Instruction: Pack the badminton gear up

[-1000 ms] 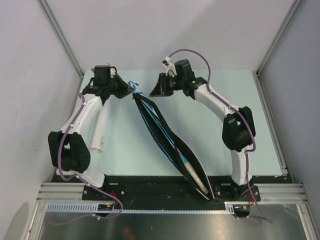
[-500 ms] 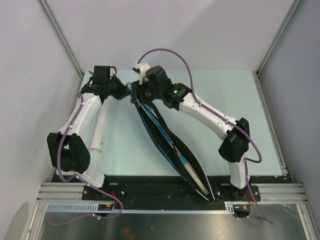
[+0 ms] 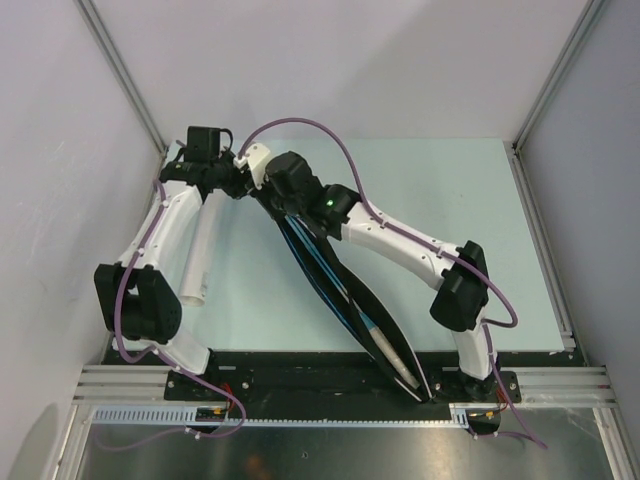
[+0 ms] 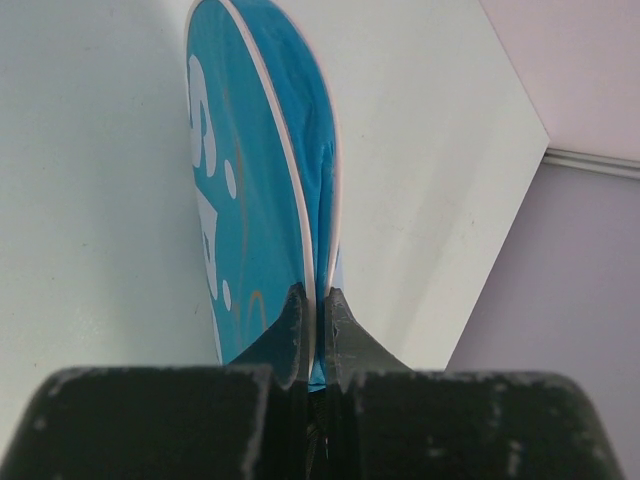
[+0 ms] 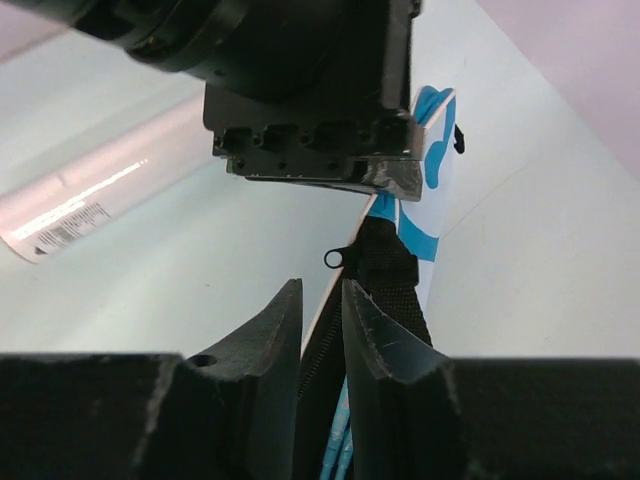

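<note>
The long blue racket bag (image 3: 335, 285) lies diagonally across the table, its zip open, with light-blue rackets and a white handle (image 3: 388, 352) showing inside. My left gripper (image 3: 238, 180) is shut on the bag's far tip; in the left wrist view its jaws (image 4: 320, 297) pinch the blue cloth (image 4: 250, 150) at the white piping. My right gripper (image 3: 266, 187) is right beside it at the same end. In the right wrist view its jaws (image 5: 320, 292) stand almost together around the bag's black zipper edge (image 5: 385, 270), just below the ring pull (image 5: 333, 258). The white tube (image 3: 198, 255) lies left of the bag.
The left gripper's black housing (image 5: 310, 100) hangs very close in front of the right gripper. The tube (image 5: 90, 205) lies just left of both. The enclosure's side walls and metal frame posts (image 3: 125, 75) border the table; the arm bases sit at the near edge.
My right arm has swung left from the back middle to the bag's far end, next to the left gripper. Its jaws stayed slightly open and are now around the zipper edge. The left gripper kept its hold.
</note>
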Tool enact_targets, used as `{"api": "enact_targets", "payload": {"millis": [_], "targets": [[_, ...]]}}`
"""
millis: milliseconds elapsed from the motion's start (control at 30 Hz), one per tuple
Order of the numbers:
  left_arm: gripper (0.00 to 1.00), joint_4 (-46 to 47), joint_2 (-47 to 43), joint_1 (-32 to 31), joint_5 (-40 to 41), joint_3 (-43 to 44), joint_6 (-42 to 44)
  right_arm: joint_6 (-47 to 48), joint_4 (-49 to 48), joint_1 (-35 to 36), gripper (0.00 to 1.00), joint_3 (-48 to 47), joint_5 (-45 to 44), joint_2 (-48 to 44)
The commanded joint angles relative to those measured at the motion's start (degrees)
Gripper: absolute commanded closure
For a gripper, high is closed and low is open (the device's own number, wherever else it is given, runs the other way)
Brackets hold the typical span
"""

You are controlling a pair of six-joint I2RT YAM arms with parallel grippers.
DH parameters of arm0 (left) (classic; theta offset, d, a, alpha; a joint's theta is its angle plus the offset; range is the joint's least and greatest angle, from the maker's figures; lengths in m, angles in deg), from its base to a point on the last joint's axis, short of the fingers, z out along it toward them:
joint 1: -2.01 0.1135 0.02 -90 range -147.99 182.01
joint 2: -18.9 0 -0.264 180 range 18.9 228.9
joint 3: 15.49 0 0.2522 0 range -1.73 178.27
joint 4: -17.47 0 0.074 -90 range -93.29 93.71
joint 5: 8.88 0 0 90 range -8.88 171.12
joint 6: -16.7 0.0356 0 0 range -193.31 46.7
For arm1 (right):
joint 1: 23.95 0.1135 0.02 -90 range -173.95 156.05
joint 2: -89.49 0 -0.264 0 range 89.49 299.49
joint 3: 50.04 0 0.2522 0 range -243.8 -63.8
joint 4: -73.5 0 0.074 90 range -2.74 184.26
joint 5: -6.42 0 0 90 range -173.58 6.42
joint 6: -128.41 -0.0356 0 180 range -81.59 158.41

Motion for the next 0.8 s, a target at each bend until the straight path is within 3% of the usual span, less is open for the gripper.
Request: {"api": "enact_targets", "payload": {"millis": [0,400,667,767], "targets": [[1.0,-2.43,0.63,-0.34,-2.73,2.86,-2.71,7.38,-2.84,0.86,0.72,-0.68,-1.29,1.02],[1.0,-2.96,0.98,-0.34,-3.0,3.39,-2.45,15.02,-4.43,2.0,0.62,-1.29,-4.79,4.09],[1.0,-3.05,1.24,-0.34,-3.44,3.56,-2.27,21.88,-8.89,4.1,0.6,1.61,-13.57,4.88],[1.0,-3.05,1.24,-0.34,-3.44,3.48,-2.01,25.31,-11.98,4.98,0.64,2.67,-18.06,5.67]]}}
